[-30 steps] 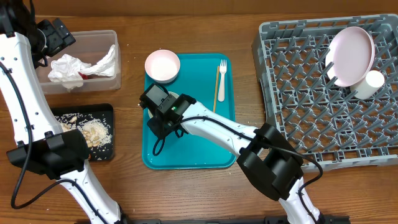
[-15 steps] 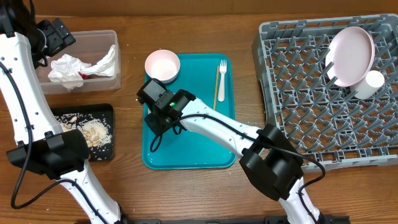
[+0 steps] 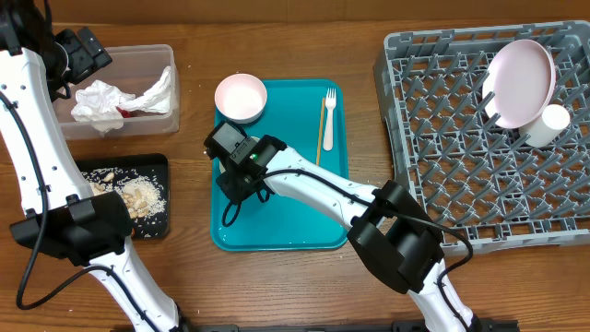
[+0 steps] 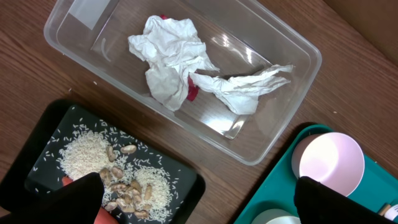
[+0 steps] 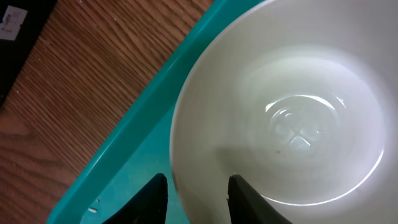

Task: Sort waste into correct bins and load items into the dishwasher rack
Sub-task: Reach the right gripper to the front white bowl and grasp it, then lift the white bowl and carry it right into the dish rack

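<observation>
- White and glossy, the pale bowl (image 5: 298,93) is round and smooth-walled, with a bright glare in its bottom; it sits near the left edge of the teal tray (image 3: 277,221).
- Right jaws stand narrow, not yet closed on this bowl's rim: one finger (image 5: 155,199) outside the wall, the other (image 5: 244,198) inside.
- Left jaws are spread wide and hold nothing, above the counter (image 3: 277,28) by the clear tub (image 3: 171,88).
- A second bowl (image 3: 241,98), pinkish white, rests on the tray's far left corner.
- White fork (image 3: 329,120) and thin wooden stick (image 3: 320,129) lie side by side on the tray's far right.
- Plate (image 3: 521,83) leans on edge among the pegs of the grey rack (image 3: 433,138), with the cup (image 3: 553,122) just beside it.
- Crumpled napkins (image 4: 168,62) and a bit of red wrapper (image 4: 193,92) lie in the tub.
- Beige food scraps (image 3: 138,195) and rice lie in the black tray (image 3: 157,166).
- Writing: a blank-looking white sticker (image 4: 90,9) on the tub; a small white tag (image 5: 9,22) whose print is too small to read.
</observation>
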Available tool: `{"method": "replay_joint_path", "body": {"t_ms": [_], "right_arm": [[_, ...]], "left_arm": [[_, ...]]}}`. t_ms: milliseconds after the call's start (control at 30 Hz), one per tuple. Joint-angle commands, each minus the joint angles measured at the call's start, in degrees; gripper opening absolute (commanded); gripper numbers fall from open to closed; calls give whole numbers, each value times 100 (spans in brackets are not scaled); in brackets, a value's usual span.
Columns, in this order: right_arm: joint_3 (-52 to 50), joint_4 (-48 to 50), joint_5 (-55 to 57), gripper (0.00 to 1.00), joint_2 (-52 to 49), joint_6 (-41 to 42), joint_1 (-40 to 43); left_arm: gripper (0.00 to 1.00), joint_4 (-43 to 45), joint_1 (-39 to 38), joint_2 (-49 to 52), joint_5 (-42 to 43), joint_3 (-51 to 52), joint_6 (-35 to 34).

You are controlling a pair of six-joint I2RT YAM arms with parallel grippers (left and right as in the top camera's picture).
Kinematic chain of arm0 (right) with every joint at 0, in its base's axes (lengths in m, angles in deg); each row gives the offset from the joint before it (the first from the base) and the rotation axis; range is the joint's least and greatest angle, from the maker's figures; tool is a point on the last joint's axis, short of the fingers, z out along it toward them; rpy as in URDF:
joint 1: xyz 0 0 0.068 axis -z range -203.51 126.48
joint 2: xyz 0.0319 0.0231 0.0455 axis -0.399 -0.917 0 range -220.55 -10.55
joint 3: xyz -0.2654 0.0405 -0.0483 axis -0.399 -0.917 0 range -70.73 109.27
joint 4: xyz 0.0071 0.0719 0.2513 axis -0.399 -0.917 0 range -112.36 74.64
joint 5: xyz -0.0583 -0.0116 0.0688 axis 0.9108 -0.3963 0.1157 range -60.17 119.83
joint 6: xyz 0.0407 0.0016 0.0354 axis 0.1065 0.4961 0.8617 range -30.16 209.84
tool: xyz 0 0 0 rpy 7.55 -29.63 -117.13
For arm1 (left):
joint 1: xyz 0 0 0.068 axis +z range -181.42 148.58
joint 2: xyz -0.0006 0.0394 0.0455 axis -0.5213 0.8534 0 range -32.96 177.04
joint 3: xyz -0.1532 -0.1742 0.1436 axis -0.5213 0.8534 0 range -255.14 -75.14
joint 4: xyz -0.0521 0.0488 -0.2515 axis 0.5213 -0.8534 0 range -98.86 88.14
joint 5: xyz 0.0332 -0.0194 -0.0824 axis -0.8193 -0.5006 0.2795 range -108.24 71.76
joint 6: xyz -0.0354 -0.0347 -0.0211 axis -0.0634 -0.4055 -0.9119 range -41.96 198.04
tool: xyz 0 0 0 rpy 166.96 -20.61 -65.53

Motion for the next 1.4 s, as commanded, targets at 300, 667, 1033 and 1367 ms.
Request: {"method": "replay_joint_path", "body": {"t_ms": [300, 667, 1033, 1367], "right_arm": [[-238, 221, -48, 22, -17, 24, 4], [431, -411, -22, 4, 348, 133, 144], [1213, -2048, -46, 4, 1497, 750, 1801], [1200, -3110, -1158, 4, 2841, 881, 4916]], "left_arm": [[100, -9, 26, -214, -61, 24, -101], [100, -9, 22, -214, -61, 24, -101], [100, -9, 22, -214, -61, 24, -101], [100, -9, 22, -216, -61, 24, -101]]}}
